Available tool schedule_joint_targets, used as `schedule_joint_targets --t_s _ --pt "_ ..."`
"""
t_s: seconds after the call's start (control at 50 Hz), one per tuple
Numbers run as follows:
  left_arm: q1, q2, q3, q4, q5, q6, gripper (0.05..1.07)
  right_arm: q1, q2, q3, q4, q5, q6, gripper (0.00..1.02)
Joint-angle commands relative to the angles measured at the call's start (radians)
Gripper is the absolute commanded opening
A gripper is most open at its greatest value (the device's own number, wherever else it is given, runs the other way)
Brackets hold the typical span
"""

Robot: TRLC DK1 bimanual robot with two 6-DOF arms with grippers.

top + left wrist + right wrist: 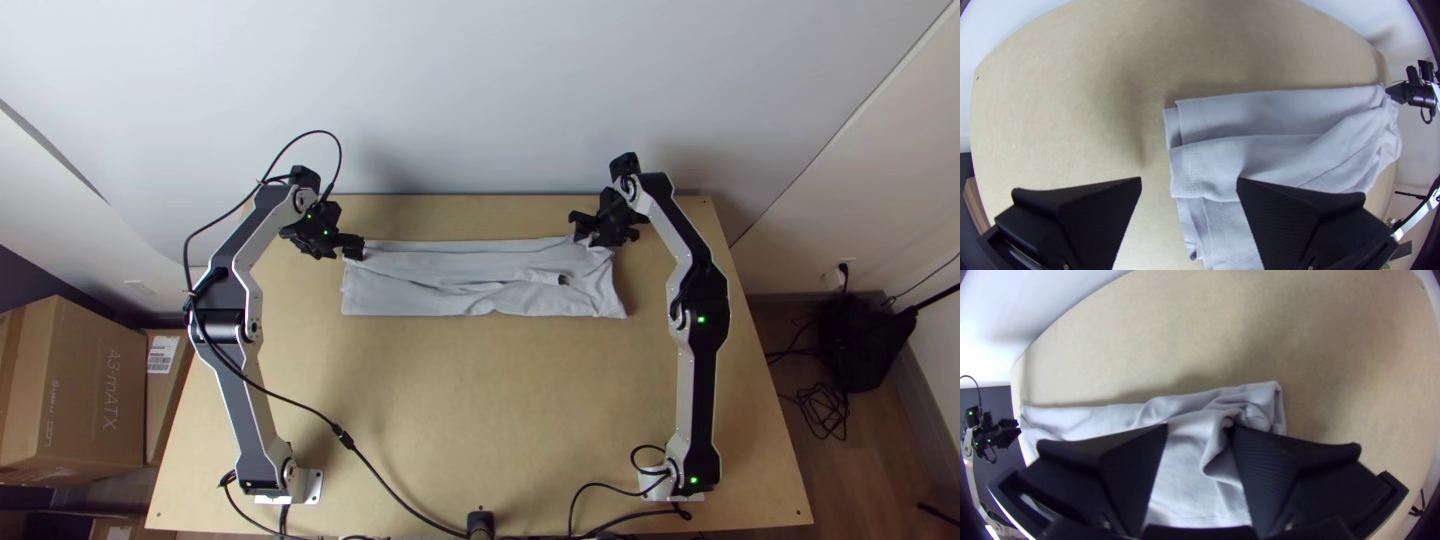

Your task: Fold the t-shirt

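The left gripper (pixel 350 248) stands at the left end of the light grey t-shirt (pixel 440 298), and the right gripper (pixel 592 230) is over its far right corner. The shirt lies as a long folded strip across the table, with wrinkles along it. In the left wrist view the left gripper (pixel 1189 180) is open, its fingers on either side of the layered end edge of the shirt (pixel 1270 115). Seen from the right wrist, the right gripper (pixel 1200 428) is open too, with bunched cloth of the shirt (pixel 1255 395) between and beyond its fingers.
Bare wooden table (pixel 480 400) extends on the near side of the shirt. A black cable (pixel 385 490) crosses the near left part. A white wall (pixel 480 90) rises behind the far edge; cardboard boxes (pixel 90 390) stand left of the table.
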Motion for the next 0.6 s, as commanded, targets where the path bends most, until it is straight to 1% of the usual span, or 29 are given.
schedule_joint_targets --t_s 0.0,0.1,0.24,0.3,0.42,0.46,0.5,0.58 --pt "0.022 -0.098 -0.018 0.002 0.045 -0.035 1.03 -0.038 -0.102 -0.035 0.007 0.026 0.028 0.98" --pt "0.045 -0.146 -0.067 0.002 0.105 -0.045 1.03 -0.048 -0.224 -0.139 0.070 0.020 0.028 0.98" --pt "0.090 -0.198 -0.155 0.003 0.226 -0.046 1.03 -0.064 -0.379 -0.282 0.122 -0.034 0.031 0.98" --pt "0.105 -0.213 -0.196 0.003 0.261 -0.043 1.03 -0.073 -0.436 -0.332 0.134 -0.089 0.043 0.97" --pt "0.125 -0.246 -0.299 0.032 0.298 -0.023 1.03 -0.091 -0.533 -0.398 0.133 -0.224 0.086 0.97" --pt "0.133 -0.253 -0.334 0.052 0.319 -0.018 1.03 -0.102 -0.565 -0.414 0.133 -0.278 0.112 0.97" --pt "0.139 -0.258 -0.360 0.062 0.350 -0.012 1.03 -0.110 -0.594 -0.425 0.133 -0.331 0.120 0.97" --pt "0.157 -0.250 -0.394 0.071 0.401 -0.009 1.03 -0.126 -0.645 -0.440 0.133 -0.434 0.169 0.97"
